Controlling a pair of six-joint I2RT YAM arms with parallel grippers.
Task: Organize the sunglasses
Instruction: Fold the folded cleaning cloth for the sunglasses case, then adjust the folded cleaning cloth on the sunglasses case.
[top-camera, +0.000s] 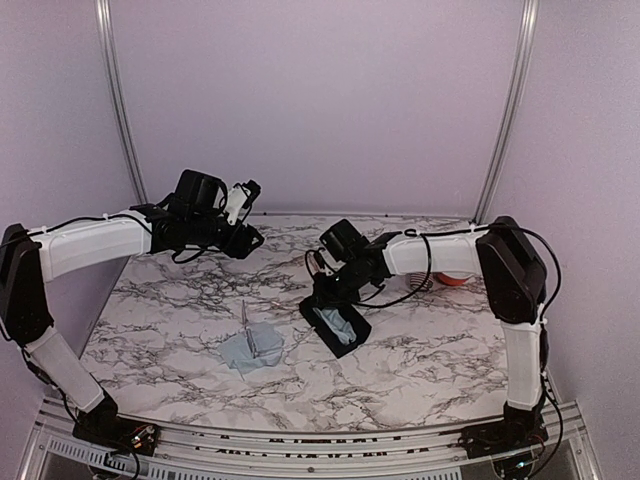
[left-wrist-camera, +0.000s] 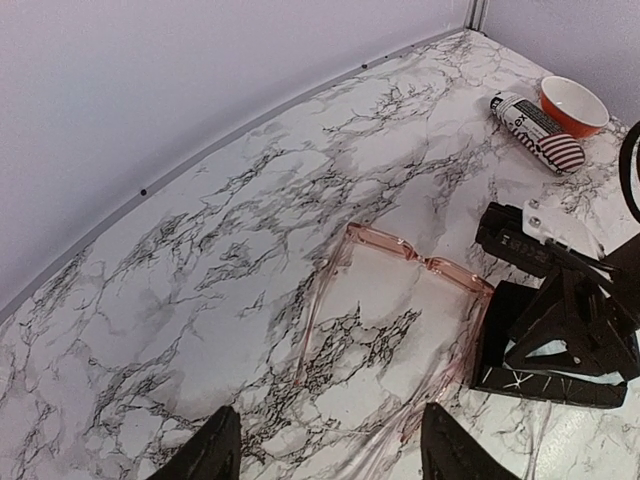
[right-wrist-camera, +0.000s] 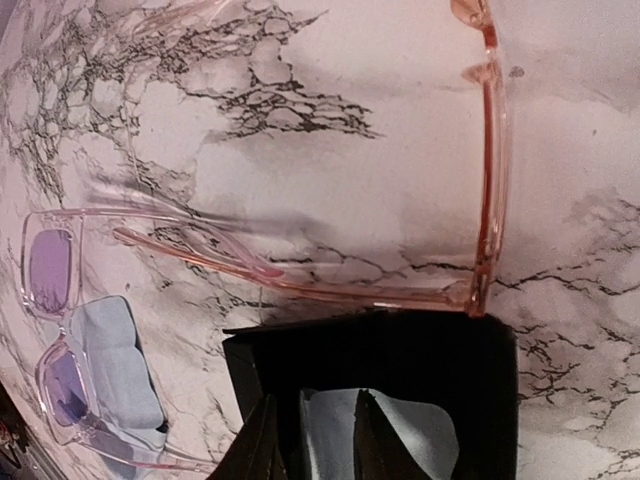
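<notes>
A pink translucent pair of sunglasses (left-wrist-camera: 410, 262) lies unfolded on the marble, its temples reaching toward my left gripper (left-wrist-camera: 330, 445), which hovers above it, open and empty. A second pair of sunglasses (right-wrist-camera: 55, 330), clear-framed with lilac lenses, rests on a pale blue cloth (top-camera: 252, 350). My right gripper (right-wrist-camera: 318, 402) hangs just over the open black case (right-wrist-camera: 420, 350), its fingers slightly apart above another pale blue cloth (right-wrist-camera: 410, 435) lying inside the case. The pink frame's corner (right-wrist-camera: 478, 295) touches the case's far edge.
A stars-and-stripes case (left-wrist-camera: 540, 130) and an orange bowl (left-wrist-camera: 573, 103) sit at the far right corner by the wall. The back wall rail (left-wrist-camera: 250, 120) runs behind the pink pair. The right arm's wrist (left-wrist-camera: 560, 300) stands over the black case (top-camera: 337, 327).
</notes>
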